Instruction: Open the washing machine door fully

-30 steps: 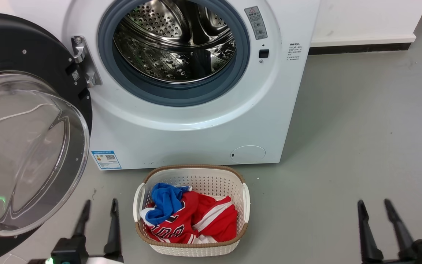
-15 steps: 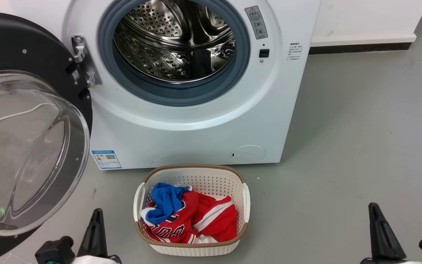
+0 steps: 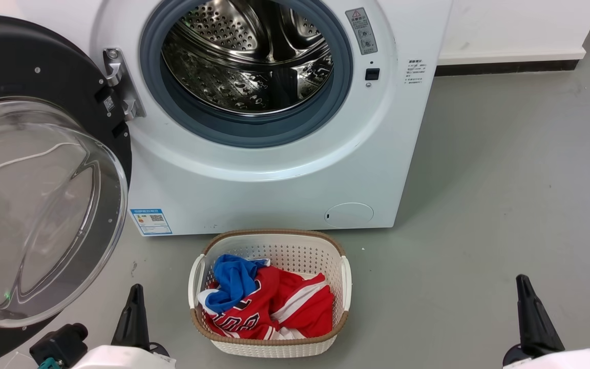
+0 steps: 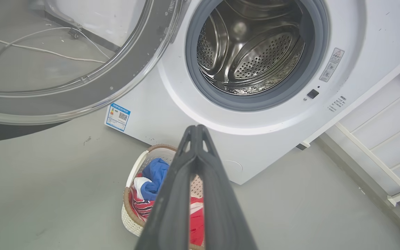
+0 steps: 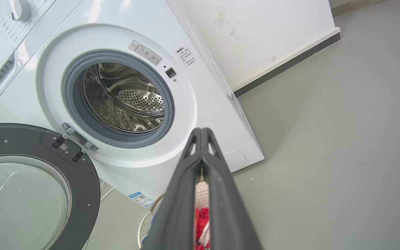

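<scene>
Round black washing machine door [image 3: 44, 205]: dull, plastic-looking inner face, with a clear, smooth, glinting glass bowl at its centre. The bright bare-metal hinge [image 3: 121, 87] catches light. The polished perforated steel drum [image 3: 246, 56] gleams inside a matt grey rubber ring [image 3: 254, 130]. The white machine front [image 3: 274, 195] is smooth and glossy. A white perforated plastic basket [image 3: 269, 251] holds soft red and blue cloth [image 3: 274, 307]. The grey floor [image 3: 505, 179] is matt.

The washing machine door [image 3: 44, 195] stands swung wide open to the left of the white machine [image 3: 274, 189]. It hangs from its metal hinge [image 3: 121, 87] beside the drum opening. It is a big round dull black disc. Its clear, bulging glass bowl [image 3: 28, 230] faces out into the room.
</scene>
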Controlling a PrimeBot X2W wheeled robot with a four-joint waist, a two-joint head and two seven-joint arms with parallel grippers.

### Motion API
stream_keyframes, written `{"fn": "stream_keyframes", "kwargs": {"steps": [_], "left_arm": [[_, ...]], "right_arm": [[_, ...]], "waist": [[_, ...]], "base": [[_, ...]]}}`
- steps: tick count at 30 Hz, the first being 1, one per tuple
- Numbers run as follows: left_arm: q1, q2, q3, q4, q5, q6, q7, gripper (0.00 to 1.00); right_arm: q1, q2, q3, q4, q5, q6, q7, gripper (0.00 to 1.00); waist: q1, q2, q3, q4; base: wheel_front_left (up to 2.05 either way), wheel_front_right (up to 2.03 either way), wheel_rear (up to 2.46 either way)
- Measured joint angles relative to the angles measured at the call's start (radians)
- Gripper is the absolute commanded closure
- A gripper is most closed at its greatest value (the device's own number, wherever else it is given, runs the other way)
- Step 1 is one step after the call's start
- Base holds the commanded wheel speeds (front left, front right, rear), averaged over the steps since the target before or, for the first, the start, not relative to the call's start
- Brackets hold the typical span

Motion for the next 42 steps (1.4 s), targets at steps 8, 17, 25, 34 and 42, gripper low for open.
{"fn": "stream_keyframes", "kwargs": {"steps": [8,17,25,34,42], "left_arm": [[-0.019,0.000,0.004,0.010,-0.127,-0.007,0.028,1.00],[-0.038,0.000,0.009,0.020,-0.257,-0.016,0.062,1.00],[-0.050,0.000,0.014,0.029,-0.364,-0.018,0.088,1.00],[-0.067,0.000,0.017,0.035,-0.474,-0.025,0.114,1.00],[-0.082,0.000,0.021,0.045,-0.586,-0.033,0.141,1.00]], "right_arm": [[-0.032,-0.005,0.001,0.019,0.127,0.000,0.026,1.00],[-0.054,-0.009,0.001,0.042,0.257,0.000,0.053,1.00],[-0.077,-0.012,0.000,0.060,0.361,0.000,0.078,1.00],[-0.100,-0.013,-0.004,0.079,0.470,0.000,0.105,1.00],[-0.128,-0.014,-0.007,0.100,0.578,0.000,0.131,1.00]], "waist": [[0.0000,0.0000,0.001,0.004],[0.0000,0.0000,0.001,0.007],[0.0000,0.0000,0.002,0.011],[0.0000,0.0000,0.002,0.015],[0.0000,0.0000,0.003,0.019]], "base": [[0.00,0.00,0.00],[0.00,0.00,0.00],[0.00,0.00,0.00],[0.00,0.00,0.00],[0.00,0.00,0.00]]}}
